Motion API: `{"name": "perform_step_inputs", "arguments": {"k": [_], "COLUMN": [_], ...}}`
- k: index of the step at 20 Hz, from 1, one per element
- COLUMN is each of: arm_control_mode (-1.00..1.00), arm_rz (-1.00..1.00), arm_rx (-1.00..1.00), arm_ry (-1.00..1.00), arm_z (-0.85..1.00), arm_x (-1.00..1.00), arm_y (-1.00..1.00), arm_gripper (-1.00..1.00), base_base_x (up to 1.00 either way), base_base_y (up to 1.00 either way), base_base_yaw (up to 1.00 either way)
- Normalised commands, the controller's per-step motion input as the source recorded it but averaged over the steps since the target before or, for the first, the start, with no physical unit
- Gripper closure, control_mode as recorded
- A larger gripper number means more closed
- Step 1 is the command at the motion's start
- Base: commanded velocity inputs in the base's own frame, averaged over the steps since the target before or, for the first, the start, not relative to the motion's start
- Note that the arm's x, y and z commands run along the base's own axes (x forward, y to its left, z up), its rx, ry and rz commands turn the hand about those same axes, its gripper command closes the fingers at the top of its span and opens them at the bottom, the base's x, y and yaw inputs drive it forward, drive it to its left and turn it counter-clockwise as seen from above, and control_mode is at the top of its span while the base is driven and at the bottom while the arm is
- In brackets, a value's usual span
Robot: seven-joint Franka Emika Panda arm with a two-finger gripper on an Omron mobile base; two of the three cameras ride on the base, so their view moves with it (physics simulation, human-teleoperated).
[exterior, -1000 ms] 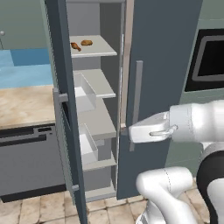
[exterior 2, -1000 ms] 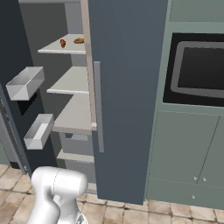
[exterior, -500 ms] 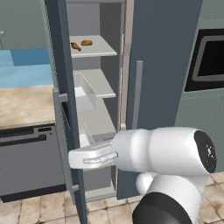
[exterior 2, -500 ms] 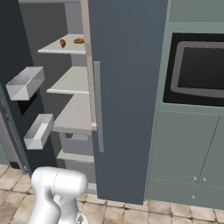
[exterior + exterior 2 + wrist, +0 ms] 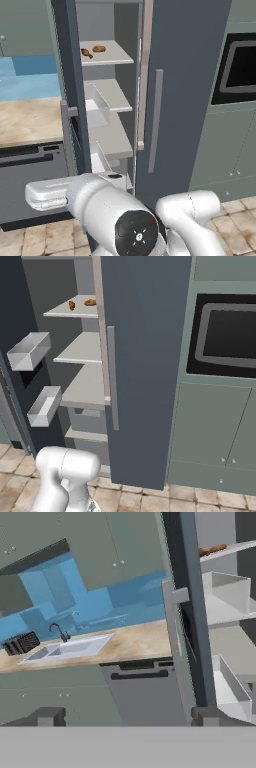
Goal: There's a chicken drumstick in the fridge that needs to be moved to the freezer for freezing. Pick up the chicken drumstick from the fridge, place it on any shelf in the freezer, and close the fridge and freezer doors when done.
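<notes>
1 chicken drumstick (image 5: 86, 52) far above open jaws

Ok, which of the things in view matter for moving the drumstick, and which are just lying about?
For the job: drumstick on the top shelf; open left door; closed right door.

Lying about: bun beside the drumstick; door bins; oven; sink.
</notes>
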Motion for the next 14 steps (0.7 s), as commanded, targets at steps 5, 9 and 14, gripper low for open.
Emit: {"name": "perform_step_inputs", "arguments": {"k": [5,9,14], "arm_control_mode": [-1.0,-1.0,-1.0], "arm_rz": [-0.26,-0.15,0.0], "arm_rx": [-0.02,0.0,-0.01], "arm_ry": [-0.09,-0.08,-0.02], "arm_z": [-0.26,-0.23,-0.19], "arm_x": [0.42,0.64,0.77], "arm_y": [0.47,0.21,0.0], "arm_gripper": [-1.0,-1.0,-1.0], "base_base_x": [0.0,0.0,0.0], "base_base_y": [0.0,0.0,0.0], "base_base_yaw": [0.0,0.0,0.0]}}
